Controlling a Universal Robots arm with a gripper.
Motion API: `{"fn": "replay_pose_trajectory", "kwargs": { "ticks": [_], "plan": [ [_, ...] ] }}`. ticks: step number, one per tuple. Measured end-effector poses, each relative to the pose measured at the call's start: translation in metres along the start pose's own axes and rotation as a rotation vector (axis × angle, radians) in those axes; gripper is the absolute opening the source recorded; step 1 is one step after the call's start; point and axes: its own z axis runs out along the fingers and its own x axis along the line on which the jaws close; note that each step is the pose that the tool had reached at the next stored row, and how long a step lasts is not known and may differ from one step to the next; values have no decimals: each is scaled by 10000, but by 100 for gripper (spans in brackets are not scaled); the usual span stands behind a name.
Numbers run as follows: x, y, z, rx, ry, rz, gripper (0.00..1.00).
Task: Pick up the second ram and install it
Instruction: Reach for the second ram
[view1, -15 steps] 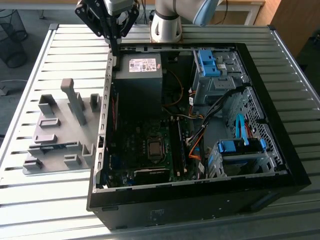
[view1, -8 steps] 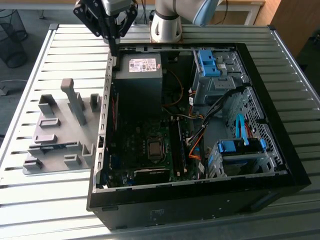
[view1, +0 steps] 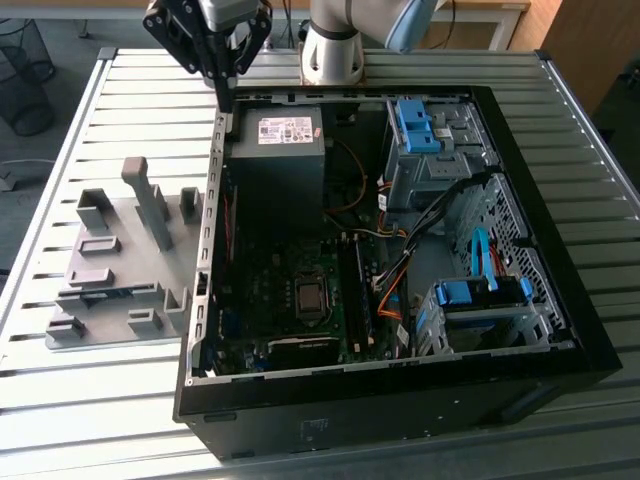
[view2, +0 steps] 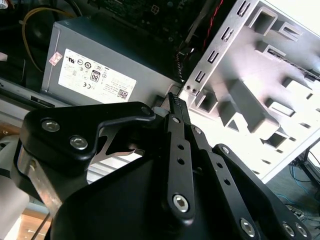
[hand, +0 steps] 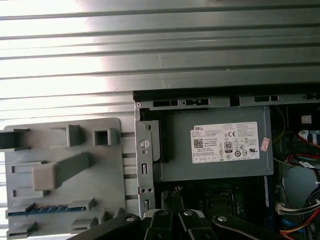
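exterior: we looked down over the whole case (view1: 400, 415) | both wrist views: we sat close behind the tool (view2: 172, 100), sharing the power supply (hand: 215, 170)

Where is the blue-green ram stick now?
In the first wrist view the second ram sits on edge in a slot of the grey holder, which lies at the exterior view's left of the computer case.

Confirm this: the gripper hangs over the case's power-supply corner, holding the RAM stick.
Wrong. The gripper hangs over the power supply corner empty; the first wrist view shows the RAM stick lying in the grey holder.
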Motion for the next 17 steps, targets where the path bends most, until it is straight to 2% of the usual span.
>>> {"fn": "replay_pose_trajectory", "kwargs": {
  "ticks": [17],
  "plan": [
    [65,-5,-1,-1,0,0,10]
  ]
}}
